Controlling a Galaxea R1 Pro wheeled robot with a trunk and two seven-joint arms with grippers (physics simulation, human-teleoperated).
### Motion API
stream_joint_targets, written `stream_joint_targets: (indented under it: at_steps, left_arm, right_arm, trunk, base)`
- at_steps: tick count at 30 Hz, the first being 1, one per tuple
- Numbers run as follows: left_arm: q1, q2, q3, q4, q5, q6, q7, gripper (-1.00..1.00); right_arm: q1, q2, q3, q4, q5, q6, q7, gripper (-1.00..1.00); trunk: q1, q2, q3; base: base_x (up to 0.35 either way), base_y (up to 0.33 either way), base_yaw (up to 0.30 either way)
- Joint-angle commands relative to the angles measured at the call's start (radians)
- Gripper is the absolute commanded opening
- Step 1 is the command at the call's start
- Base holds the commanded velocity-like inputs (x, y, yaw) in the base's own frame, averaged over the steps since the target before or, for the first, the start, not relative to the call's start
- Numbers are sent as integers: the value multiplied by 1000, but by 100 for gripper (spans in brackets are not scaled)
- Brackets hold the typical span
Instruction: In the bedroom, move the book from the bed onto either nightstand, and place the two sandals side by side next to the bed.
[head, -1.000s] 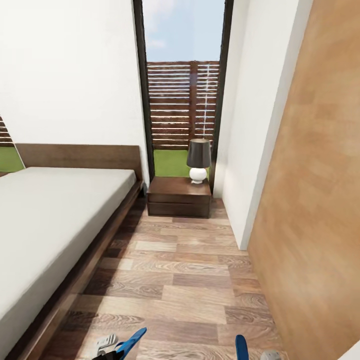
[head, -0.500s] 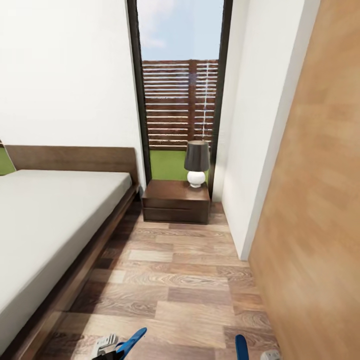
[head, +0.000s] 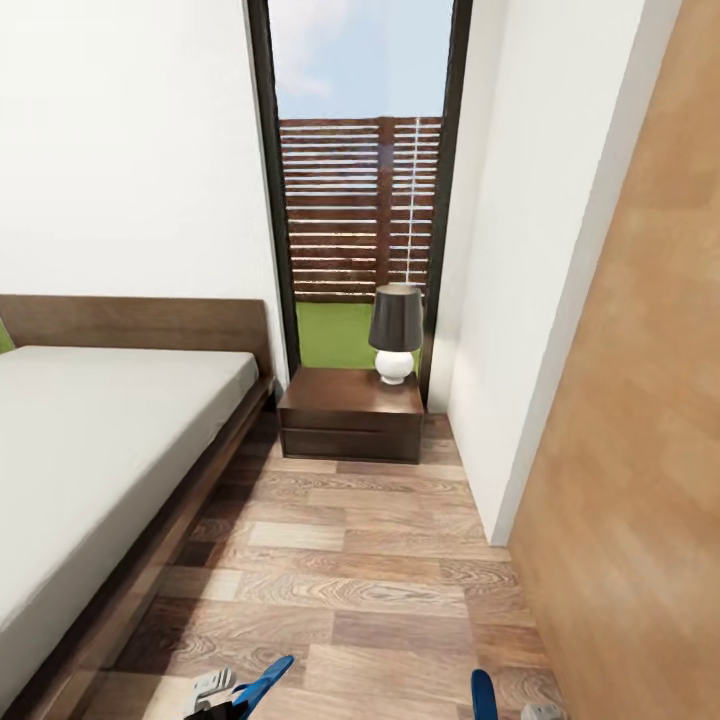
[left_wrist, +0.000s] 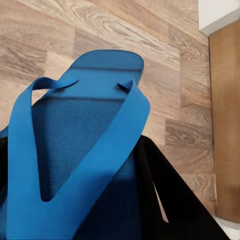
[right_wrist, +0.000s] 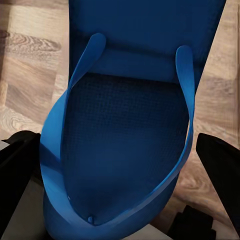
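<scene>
From the head, the left sandal (head: 262, 688) pokes up at the near edge, mostly cut off, and the left claw (head: 215, 692) below it is barely a sliver. The right sandal (head: 483, 695) shows only its tip, and the right claw (head: 540, 712) is just a grey corner. The bed (head: 90, 480) runs out past the left and near edges. Up close, the right sandal's heel end is cropped and the dark claw fingers (right_wrist: 220, 162) are partly hidden behind the sole.

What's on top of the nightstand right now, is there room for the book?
On the nightstand stands one lamp, white base and dark shade, at its back corner by the window. The rest of the top shows bare wood. The patch directly behind the lamp is hidden.
</scene>
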Motion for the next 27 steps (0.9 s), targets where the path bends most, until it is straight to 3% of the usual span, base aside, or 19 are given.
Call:
stream_joint_targets:
  at_steps: [1, 27]
  left_arm:
    - [-1, 0, 7, 1, -12, -10, -1, -100]
    - [-1, 0, 7, 1, -12, -10, -1, -100]
  right_arm:
    - [0, 0, -11, -2, 5, 10, 6, -100]
    - [0, 2, -11, -2, 5, 10, 6, -100]
  trunk:
    - [0, 0, -1]
    - [0, 0, -1]
  base:
    - [330, 0, 0]
    - [330, 0, 0]
